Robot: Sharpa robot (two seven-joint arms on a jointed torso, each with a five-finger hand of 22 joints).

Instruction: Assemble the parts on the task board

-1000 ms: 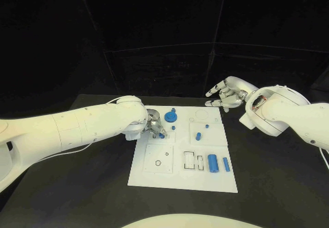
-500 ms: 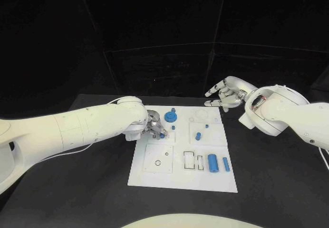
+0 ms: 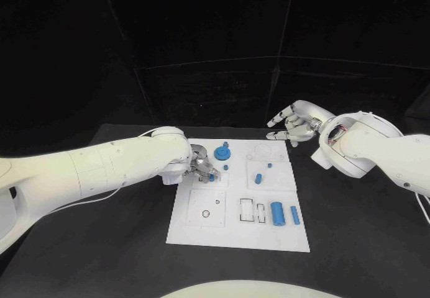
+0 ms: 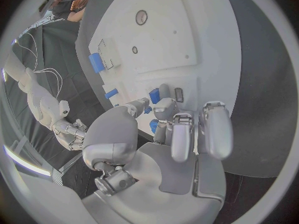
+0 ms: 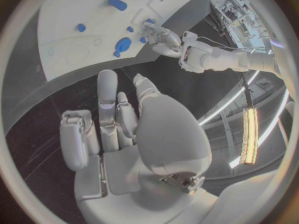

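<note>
I see my left robot hand [image 3: 201, 166] over a small blue part [image 3: 211, 176] at the white task board's [image 3: 240, 236] upper left, while my right robot hand [image 3: 296, 124] hovers released beyond the board's far edge over the black bench [image 3: 107, 248].

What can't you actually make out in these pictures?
- Head view: the left hand covers the small blue part at its fingertips; whether it grips it is unclear.
- Left wrist view: the fingers hide the same contact.
- Head view: the markings on the task board are too small to read.
</note>
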